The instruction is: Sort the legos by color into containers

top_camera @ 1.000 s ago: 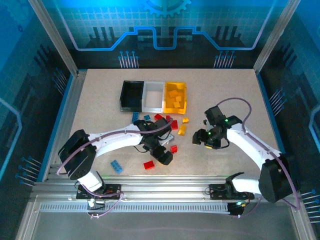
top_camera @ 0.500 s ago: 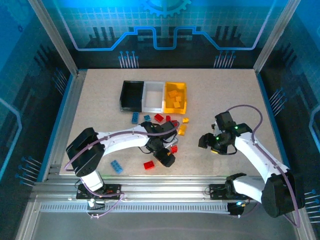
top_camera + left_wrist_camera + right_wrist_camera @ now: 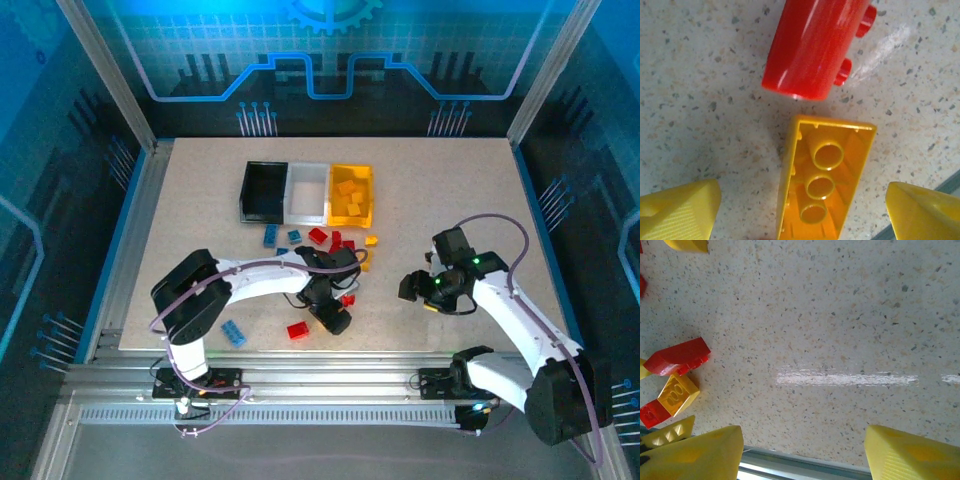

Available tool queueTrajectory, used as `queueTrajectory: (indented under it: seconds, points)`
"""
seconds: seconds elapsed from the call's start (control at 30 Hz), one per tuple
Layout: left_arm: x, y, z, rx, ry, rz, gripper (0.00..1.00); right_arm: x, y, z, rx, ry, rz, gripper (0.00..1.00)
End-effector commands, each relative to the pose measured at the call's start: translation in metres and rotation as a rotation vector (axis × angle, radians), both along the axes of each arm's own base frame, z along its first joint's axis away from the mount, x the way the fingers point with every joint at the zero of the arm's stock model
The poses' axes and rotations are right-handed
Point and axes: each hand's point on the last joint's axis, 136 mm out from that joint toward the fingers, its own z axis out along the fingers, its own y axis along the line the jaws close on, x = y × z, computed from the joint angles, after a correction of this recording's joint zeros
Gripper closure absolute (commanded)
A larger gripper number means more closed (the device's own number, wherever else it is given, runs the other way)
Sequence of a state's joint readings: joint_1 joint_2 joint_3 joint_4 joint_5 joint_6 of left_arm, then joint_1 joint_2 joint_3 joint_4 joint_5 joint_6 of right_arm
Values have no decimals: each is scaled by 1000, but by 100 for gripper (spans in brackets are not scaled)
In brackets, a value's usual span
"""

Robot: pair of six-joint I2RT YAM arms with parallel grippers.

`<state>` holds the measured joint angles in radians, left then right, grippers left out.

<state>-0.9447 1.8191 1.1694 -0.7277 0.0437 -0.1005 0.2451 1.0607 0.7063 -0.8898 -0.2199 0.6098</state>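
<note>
At the back middle of the bench (image 3: 440, 190), the black bin (image 3: 264, 188), white bin (image 3: 308, 195) and yellow bin (image 3: 349, 221) stand joined, with yellow pieces (image 3: 348, 190) in the last. Nearer, loose legos (image 3: 330, 240) lie scattered, and the left hand (image 3: 802, 210), fingers spread, straddles an upturned yellow brick (image 3: 825, 185) beside a red brick (image 3: 812, 47). At right, the right hand (image 3: 802, 455) hangs released above speckled bench.

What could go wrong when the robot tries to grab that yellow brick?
The yellow brick lies with its hollow side showing inside the open left end effector, so it might get pinched crooked and slip out. The red brick sits right beside it and could get bumped away.
</note>
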Motion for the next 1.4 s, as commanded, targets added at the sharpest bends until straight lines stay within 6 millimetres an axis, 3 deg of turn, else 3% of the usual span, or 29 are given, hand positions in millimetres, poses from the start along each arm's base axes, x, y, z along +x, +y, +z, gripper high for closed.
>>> queueTrajectory:
  seconds: [0.0,0.17,0.57,1.13,1.2,1.27,1.37]
  points:
    - [11,-11,2,-3,-58,-30,15,-10,-2,0,17,33,-10,33]
    - [14,-16,-5,1,-60,-32,19,-11,-2,-2,13,43,-9,33]
    - [4,-2,-26,35,-36,-3,36,-7,-1,-3,29,39,-44,33]
    - [-8,10,-36,67,15,54,38,2,1,-6,23,50,-34,33]
    - [-10,12,-36,71,19,59,43,4,2,-7,25,52,-32,33]
    - [-11,13,-36,74,25,62,54,5,3,-8,27,54,-27,33]
    - [-12,15,-37,88,33,64,57,7,3,-8,22,54,-19,33]
